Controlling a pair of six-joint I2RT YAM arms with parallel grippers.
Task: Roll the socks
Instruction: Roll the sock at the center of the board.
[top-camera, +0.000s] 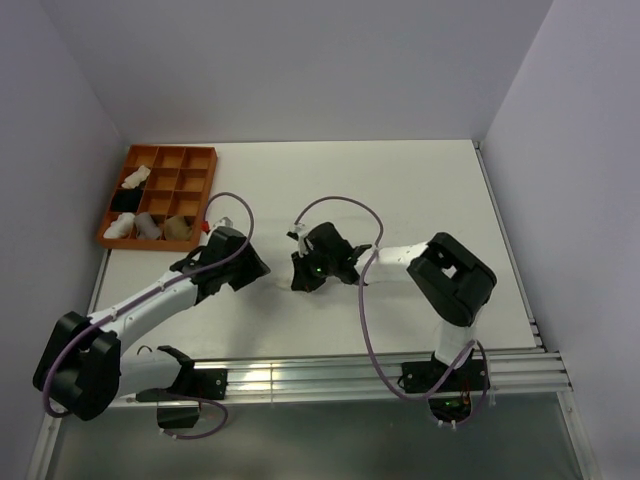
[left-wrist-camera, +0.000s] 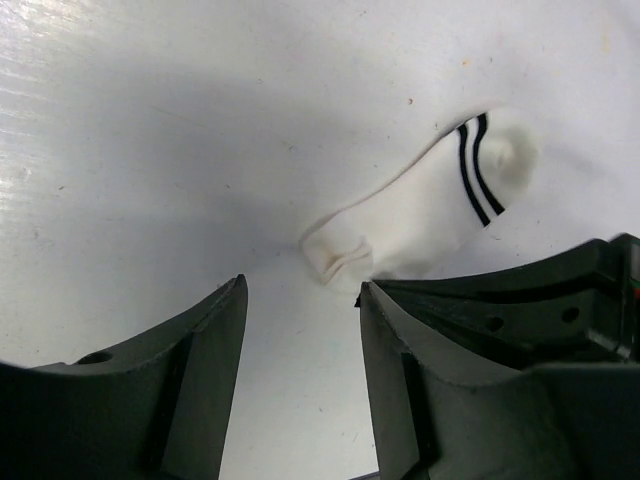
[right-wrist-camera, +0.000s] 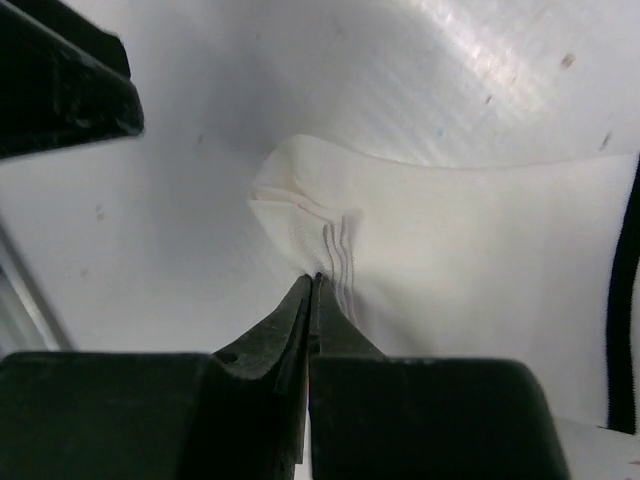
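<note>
A short white sock with two dark stripes (left-wrist-camera: 430, 205) lies flat on the white table. It also shows in the right wrist view (right-wrist-camera: 450, 250). My right gripper (right-wrist-camera: 314, 280) is shut, its tips pinching the puckered edge of the sock near the toe end. My left gripper (left-wrist-camera: 302, 290) is open and empty, just short of the bunched toe end, with bare table between its fingers. In the top view the two grippers meet at mid-table, left (top-camera: 255, 266) and right (top-camera: 306, 272), and hide the sock.
An orange compartment tray (top-camera: 170, 150) stands at the far left. It holds white bundles, a black bundle (top-camera: 124, 200), a grey bundle (top-camera: 148, 225) and a tan one (top-camera: 178, 229). An aluminium rail (top-camera: 330, 375) runs along the near edge.
</note>
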